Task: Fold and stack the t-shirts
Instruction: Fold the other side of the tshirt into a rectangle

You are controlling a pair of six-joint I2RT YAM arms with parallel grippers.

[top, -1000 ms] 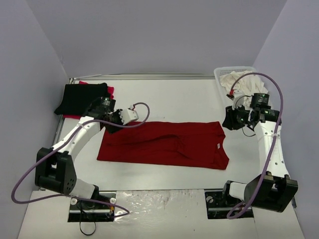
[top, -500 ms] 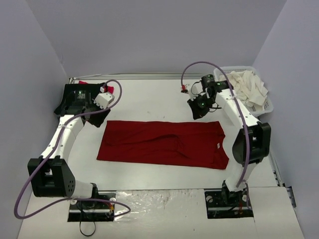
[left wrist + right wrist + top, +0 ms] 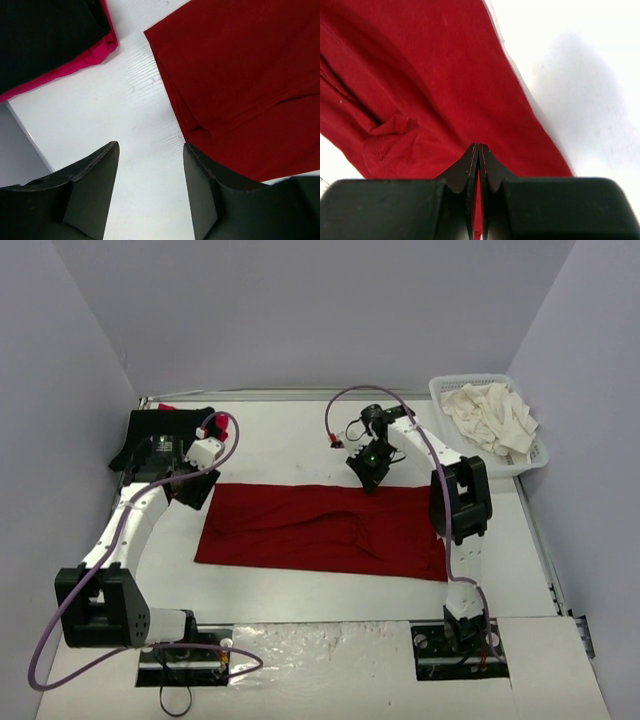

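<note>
Top external view showed the dark red t-shirt [image 3: 325, 530] lying flat mid-table. The right gripper [image 3: 479, 146] hovered over its far edge, clenched and empty; the left gripper [image 3: 150, 146] stood parted by its far left corner. Shut fingers, I reckoned, would only shove and rumple the cloth.

I count two grippers of mine: my left gripper [image 3: 150, 150] and my right gripper [image 3: 478, 149]. There is one dark red t-shirt [image 3: 320, 530], one black t-shirt [image 3: 160, 435] and one bright red t-shirt [image 3: 85, 59]. One white basket [image 3: 437, 390] holds cream-white cloth [image 3: 490, 415]; I cannot tell how many pieces.
</note>
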